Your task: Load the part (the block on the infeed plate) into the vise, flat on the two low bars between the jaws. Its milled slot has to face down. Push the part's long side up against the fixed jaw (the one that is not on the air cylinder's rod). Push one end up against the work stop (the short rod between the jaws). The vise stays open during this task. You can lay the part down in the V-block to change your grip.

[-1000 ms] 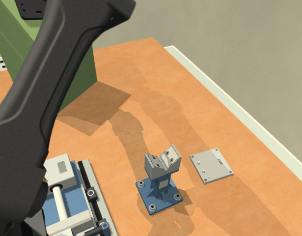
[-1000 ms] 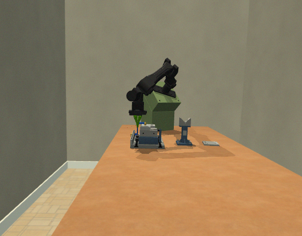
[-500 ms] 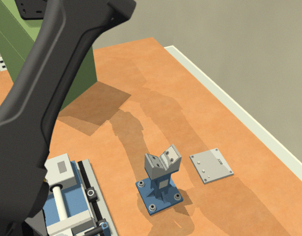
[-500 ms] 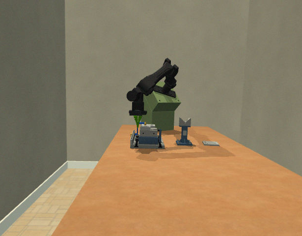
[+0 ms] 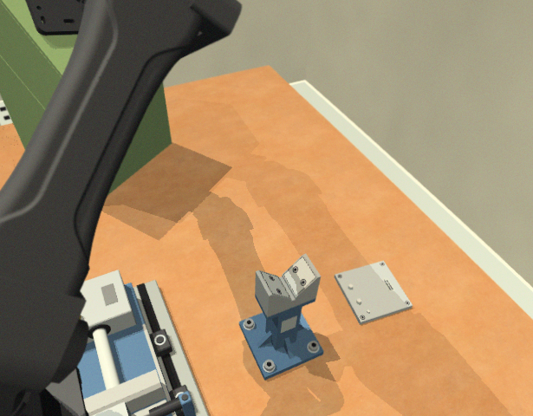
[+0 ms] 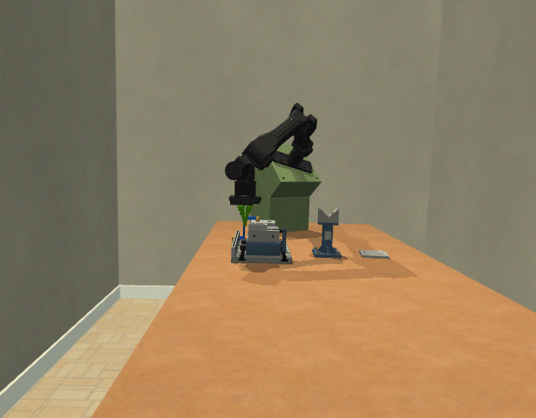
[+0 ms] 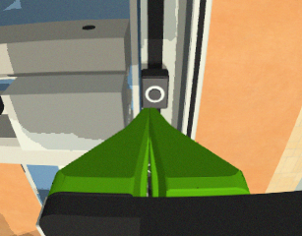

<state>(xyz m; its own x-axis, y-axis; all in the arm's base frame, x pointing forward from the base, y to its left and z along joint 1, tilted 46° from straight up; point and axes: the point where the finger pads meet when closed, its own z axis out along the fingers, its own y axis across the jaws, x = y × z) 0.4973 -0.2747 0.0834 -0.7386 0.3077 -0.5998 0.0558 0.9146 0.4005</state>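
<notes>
My gripper (image 7: 149,118) is shut with its green fingers pressed together and nothing between them. It hangs tip down over the vise's (image 6: 261,245) side rail, just above a black clamp with a ring (image 7: 154,94). It also shows in the exterior view (image 6: 245,219) at the left side of the vise. Grey blocks (image 7: 66,82) of the vise lie to the left of the fingertips; I cannot tell whether one of them is the part. The infeed plate (image 5: 373,291) is bare. The V-block (image 5: 287,283) holds nothing. In the top view the arm hides the gripper.
The vise (image 5: 123,349) with its white cylinder rod (image 5: 103,354) sits at the lower left. The V-block stands on a blue base (image 5: 282,347). A green housing (image 6: 286,193) stands behind the vise. The black arm (image 5: 55,178) blocks much of the top view.
</notes>
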